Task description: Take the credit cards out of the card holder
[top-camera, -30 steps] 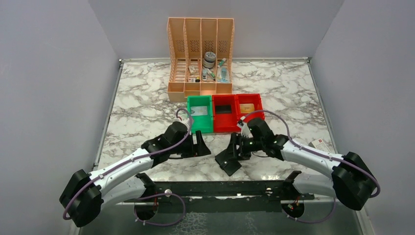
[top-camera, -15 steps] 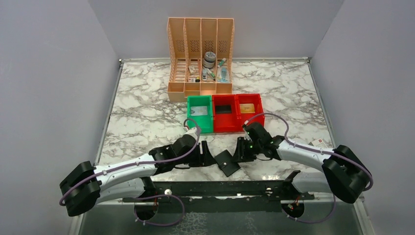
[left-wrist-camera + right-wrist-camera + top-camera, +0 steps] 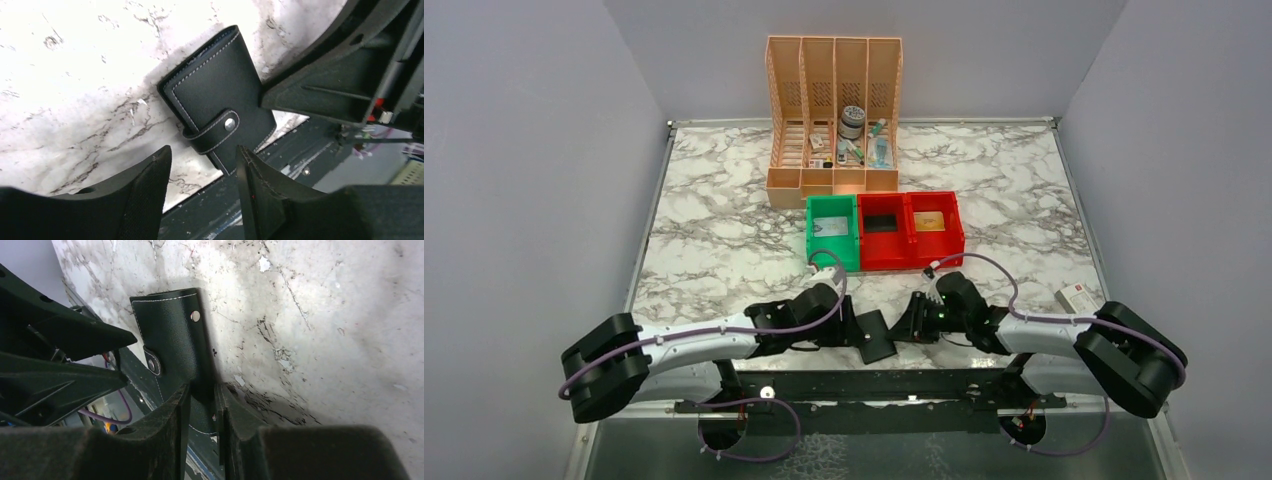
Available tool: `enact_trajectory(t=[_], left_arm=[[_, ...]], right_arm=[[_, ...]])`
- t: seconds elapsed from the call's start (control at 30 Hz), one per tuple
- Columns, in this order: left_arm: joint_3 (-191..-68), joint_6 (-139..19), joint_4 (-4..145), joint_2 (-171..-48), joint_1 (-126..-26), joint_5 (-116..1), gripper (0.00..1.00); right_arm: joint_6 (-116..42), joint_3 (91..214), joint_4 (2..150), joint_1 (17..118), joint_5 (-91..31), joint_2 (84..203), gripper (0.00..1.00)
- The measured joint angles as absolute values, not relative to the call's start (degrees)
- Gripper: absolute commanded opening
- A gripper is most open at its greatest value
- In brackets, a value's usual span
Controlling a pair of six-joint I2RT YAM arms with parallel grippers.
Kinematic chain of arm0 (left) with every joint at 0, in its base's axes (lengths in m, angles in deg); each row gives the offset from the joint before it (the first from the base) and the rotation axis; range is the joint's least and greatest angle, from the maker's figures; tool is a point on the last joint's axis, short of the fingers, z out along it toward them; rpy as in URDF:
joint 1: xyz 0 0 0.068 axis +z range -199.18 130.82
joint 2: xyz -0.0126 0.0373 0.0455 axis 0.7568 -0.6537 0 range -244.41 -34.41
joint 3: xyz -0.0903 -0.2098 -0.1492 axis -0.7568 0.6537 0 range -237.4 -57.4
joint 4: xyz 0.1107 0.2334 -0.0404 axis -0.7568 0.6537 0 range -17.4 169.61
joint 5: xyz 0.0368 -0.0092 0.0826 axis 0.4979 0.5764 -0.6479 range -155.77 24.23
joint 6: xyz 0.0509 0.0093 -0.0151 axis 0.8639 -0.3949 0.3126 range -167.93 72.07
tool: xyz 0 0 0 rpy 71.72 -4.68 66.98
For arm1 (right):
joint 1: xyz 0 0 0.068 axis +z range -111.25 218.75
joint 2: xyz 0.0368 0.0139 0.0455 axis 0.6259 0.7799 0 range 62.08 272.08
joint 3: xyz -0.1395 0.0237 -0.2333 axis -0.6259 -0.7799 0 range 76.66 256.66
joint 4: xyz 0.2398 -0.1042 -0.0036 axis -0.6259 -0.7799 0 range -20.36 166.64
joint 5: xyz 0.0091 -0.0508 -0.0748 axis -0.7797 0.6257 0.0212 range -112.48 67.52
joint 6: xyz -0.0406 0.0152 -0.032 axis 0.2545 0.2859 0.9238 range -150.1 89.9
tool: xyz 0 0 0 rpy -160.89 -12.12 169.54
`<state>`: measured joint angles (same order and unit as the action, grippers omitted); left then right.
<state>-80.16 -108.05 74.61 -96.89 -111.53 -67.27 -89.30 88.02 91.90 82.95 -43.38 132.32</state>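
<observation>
Top view: card holder [image 3: 876,337] lies flat on the marble table [image 3: 724,230], lower centre of frame, right at the table's near edge. Left gripper [image 3: 856,328] is just left of it and right gripper [image 3: 911,322] just right, both arms low. Mid frame is a green bin [image 3: 814,240] w/ a pale card [image 3: 831,228]. Touching it on the right are two red bins [image 3: 910,258]. The rt one holds a tan card [image 3: 929,221]; the mid one has a dark shape, too small to tell. Peach organizer [image 3: 834,110] at upper centre. Small white box [image 3: 1079,297] at the right edge of the table.

Left wrist: card holder [image 3: 220,100] mid frame, closed, tab snapped over w/ pale stud [image 3: 229,125]. Left gripper [image 3: 202,152] jaws apart, holder's tab end just beyond the gap. Right gripper [image 3: 340,75] at upper right, against the holder's far edge.

Right wrist: card holder [image 3: 170,335] upper left of centre, its edge running down into the right gripper [image 3: 202,390], fingers [image 3: 175,430] clamped on that edge. Left gripper [image 3: 65,355] at far left.
</observation>
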Motion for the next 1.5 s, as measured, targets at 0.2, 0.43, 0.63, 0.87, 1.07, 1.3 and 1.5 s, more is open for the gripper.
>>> enact_trajectory(t=[0.2, 0.43, 0.63, 0.87, 1.07, 1.3, 1.5], left_arm=[[-89.0, -105.3, 81.5, -105.3, -113.5, -72.6, 0.50], [-101.3, -102.8, 90.5, -117.7, -118.9, -79.4, 0.46], [-107.1, -102.7, 97.9, -122.9, -122.1, -85.2, 0.31], [-108.7, -103.0, 99.9, -124.6, -124.1, -88.7, 0.17], [-108.7, -103.1, 100.0, -124.5, -124.5, -89.5, 0.12], [-102.8, -103.1, 94.9, -119.2, -124.5, -89.8, 0.06], [-97.3, -104.2, 90.8, -113.8, -124.6, -89.6, 0.04]], right_arm=[[-89.9, 87.9, 95.1, 83.3, -43.6, 134.3, 0.26], [-90.4, 87.0, 97.4, 83.4, -43.3, 134.7, 0.26], [-91.1, 86.5, 99.0, 83.4, -43.3, 135.2, 0.27], [-90.4, 86.8, 99.3, 83.4, -43.9, 135.4, 0.34], [-87.0, 88.6, 97.6, 83.3, -45.7, 136.0, 0.32], [-83.5, 91.1, 95.2, 83.4, -46.1, 138.2, 0.26], [-82.3, 91.2, 94.4, 83.4, -46.0, 137.7, 0.29]])
